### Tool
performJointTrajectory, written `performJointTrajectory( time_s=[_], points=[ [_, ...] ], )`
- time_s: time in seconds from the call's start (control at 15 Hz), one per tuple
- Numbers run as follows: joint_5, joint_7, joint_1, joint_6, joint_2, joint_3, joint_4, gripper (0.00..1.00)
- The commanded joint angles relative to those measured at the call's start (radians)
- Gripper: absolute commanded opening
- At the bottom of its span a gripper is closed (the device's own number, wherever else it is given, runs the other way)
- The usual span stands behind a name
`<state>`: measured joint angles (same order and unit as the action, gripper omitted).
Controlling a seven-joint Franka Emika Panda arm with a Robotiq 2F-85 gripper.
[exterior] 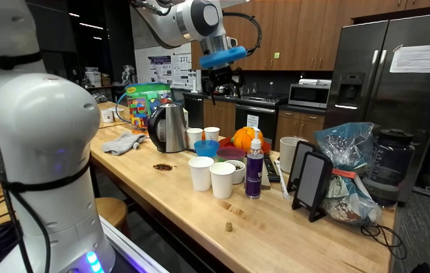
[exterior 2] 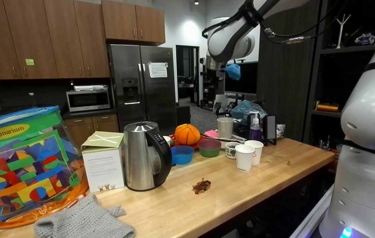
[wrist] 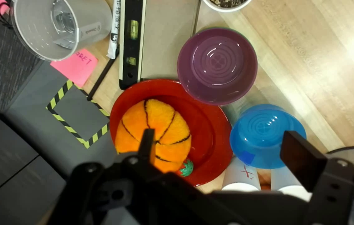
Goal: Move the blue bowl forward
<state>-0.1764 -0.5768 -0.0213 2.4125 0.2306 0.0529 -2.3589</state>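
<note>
In an exterior view, lt. wood desk [exterior 2: 237, 195]; w/ blue bowl [exterior 2: 182, 156] as clock centre: steel kettle [exterior 2: 138, 162] nr at 9 o'clock, then white box [exterior 2: 104, 170] & bag of toy blocks [exterior 2: 25, 178], same dir.; grey knit cloth [exterior 2: 85, 219] at 8; pile of red-brown bits [exterior 2: 202, 186] at 5; 2 white cups [exterior 2: 244, 158] at 3.

Wrist view downward, both exterior views across the tabletop [exterior: 268, 227]
</note>
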Motion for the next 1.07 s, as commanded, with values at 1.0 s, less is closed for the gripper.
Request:
performJointTrajectory(
  time_s=[1.0],
  points=[
    [-0.002,0.052,0.014,-0.021,-0.159,-0.014,0.135,1.0]
  ],
)
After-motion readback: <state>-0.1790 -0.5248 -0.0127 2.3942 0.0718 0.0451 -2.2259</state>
